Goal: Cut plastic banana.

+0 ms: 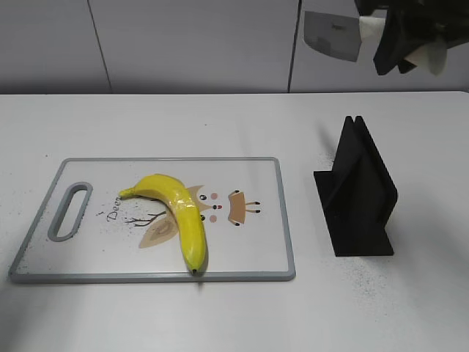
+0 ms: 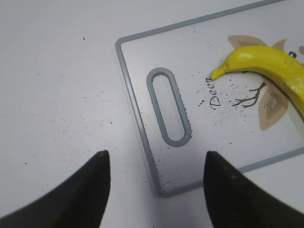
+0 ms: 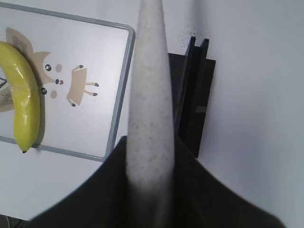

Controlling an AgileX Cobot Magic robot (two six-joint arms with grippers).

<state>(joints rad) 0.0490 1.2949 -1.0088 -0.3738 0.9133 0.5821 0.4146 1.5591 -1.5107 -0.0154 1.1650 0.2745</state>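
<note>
Our right tool (image 1: 410, 37) grips the knife (image 1: 333, 34) high above the black knife stand (image 1: 359, 194). Left of that stand, the plastic banana (image 1: 179, 216) lies on the cutting board (image 1: 249, 249) on the desk (image 1: 220, 315). Our left tool (image 2: 154, 183) hangs spread open past the board's handle end.

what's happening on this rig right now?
The right gripper is shut on the handle of a toy cleaver with a grey blade, holding it high in the air above the black slotted knife stand. The yellow plastic banana lies uncut on the white cutting board with a grey rim. The left gripper is open and empty, hovering over the board's handle end. No cut has been made yet.
</note>
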